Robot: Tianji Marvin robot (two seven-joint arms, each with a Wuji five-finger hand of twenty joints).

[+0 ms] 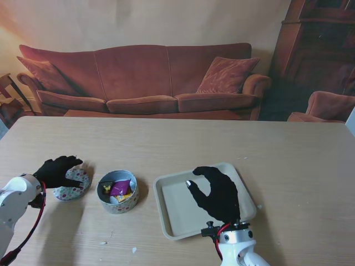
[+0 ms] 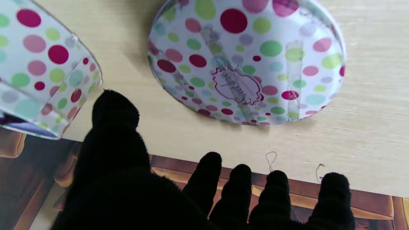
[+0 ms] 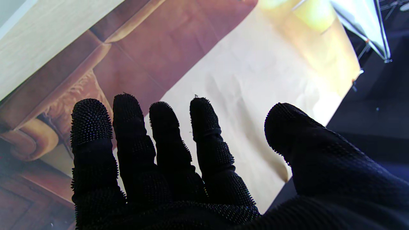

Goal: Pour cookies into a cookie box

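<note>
The right hand, black-gloved, hangs at the near edge over the beige tray, fingers spread and gripping nothing; the tray looks bare in the stand view. Left of the tray, near it but apart, stands the round polka-dot cookie box, open, with wrapped cookies inside. Farther left lies the box's spotted lid flat on the worktop. The left hand hovers over the lid, fingers apart and empty, not touching it in the wrist view. A red sofa stands beyond the far edge.
</note>
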